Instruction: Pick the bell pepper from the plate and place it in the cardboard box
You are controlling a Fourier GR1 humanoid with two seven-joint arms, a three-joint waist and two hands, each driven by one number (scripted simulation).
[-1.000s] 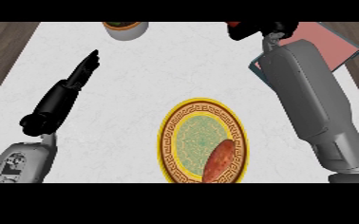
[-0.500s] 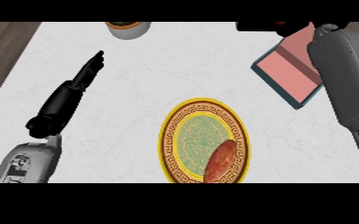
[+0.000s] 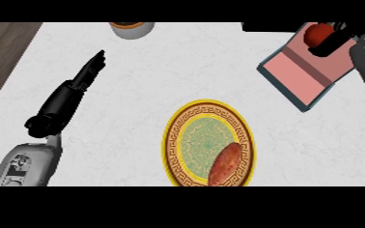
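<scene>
The red bell pepper (image 3: pixel 317 34) is at the far end of the cardboard box (image 3: pixel 303 72), a pink-lined tray with dark edges at the upper right. My right hand (image 3: pixel 332 42) reaches in from the right edge, its black fingers curled against the pepper; most of the hand is cut off by the edge. The yellow-rimmed plate (image 3: pixel 178 147) lies at the lower centre and holds only a brown sweet potato (image 3: pixel 227 164). On the left, my left hand (image 3: pixel 80 83) rests on the counter with straight fingers, far from plate and box.
A grey cup (image 3: pixel 133 29) with a brown top stands at the counter's far edge, left of centre. A dark wooden strip (image 3: pixel 14 43) borders the white counter on the far left.
My right forearm has swung off to the right, out of view, uncovering the box. The pepper now shows over the box's far end. The left hand has barely moved.
</scene>
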